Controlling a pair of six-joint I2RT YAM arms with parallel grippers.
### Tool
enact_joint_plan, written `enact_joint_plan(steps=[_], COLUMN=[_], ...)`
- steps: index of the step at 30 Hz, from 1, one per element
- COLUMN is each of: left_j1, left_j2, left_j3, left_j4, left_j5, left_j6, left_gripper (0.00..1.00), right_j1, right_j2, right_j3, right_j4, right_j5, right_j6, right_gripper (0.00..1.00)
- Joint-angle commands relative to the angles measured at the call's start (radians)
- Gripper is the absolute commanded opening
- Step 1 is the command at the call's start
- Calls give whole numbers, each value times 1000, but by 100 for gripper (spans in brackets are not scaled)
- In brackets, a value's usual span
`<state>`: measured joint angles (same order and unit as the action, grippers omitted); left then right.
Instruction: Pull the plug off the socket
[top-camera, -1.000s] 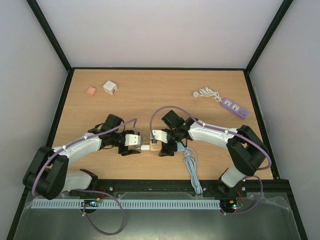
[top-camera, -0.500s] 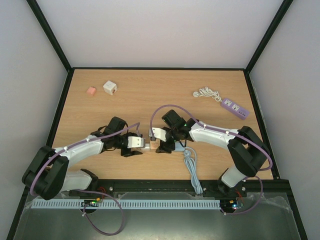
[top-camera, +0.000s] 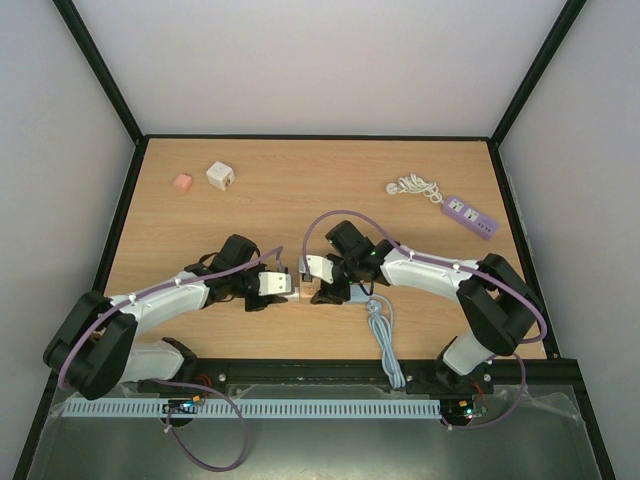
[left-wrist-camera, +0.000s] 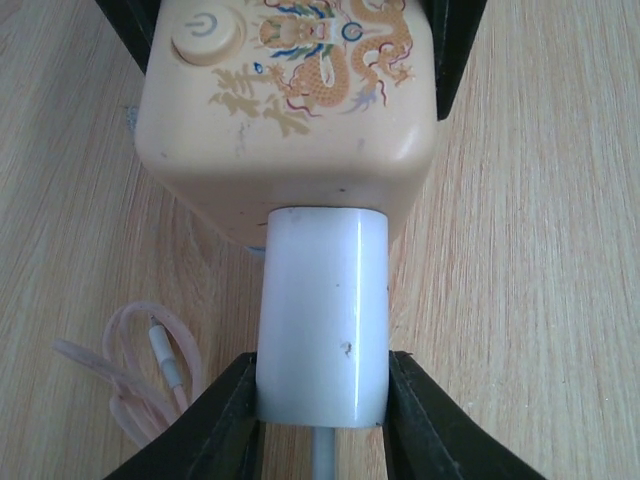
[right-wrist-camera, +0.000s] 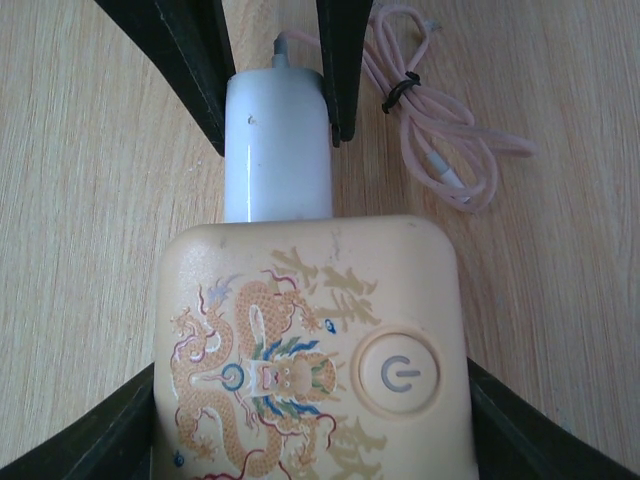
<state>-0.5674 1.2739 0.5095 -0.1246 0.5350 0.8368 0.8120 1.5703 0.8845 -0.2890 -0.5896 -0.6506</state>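
Low in the left wrist view, the left gripper (left-wrist-camera: 322, 400) clamps the plug (left-wrist-camera: 322, 290); the right gripper (right-wrist-camera: 312, 410) hugs the socket (right-wrist-camera: 310, 330). Both look light, rigid and slick, so squeeze the flat sides.

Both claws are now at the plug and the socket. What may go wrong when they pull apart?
The left claw holds the white plug only near its cable end, on smooth sides, so it may slip off.
The right claw holds the rounded socket cube; if that hold is weak, the cube may slide along with the plug.
The pink cable lies close to the plug and may snag.
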Motion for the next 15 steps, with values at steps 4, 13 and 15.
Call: enact_joint_plan(steps=[4, 13, 15], left_j1=[-3, 38, 47], left_j2=[-15, -46, -51], left_j3=[4, -21, -25], left_j4=[-27, -79, -91], left_j5=[30, 21, 22], left_j6=[7, 52, 60], left_gripper=[23, 13, 11], right_j1=[0, -26, -32], right_j2=[-18, -13, -8], right_j3=[-20, -24, -25], right_j4=[6, -48, -60], right_j5=[12, 19, 16], right_j6=[-1, -25, -27], right_gripper=[24, 3, 2])
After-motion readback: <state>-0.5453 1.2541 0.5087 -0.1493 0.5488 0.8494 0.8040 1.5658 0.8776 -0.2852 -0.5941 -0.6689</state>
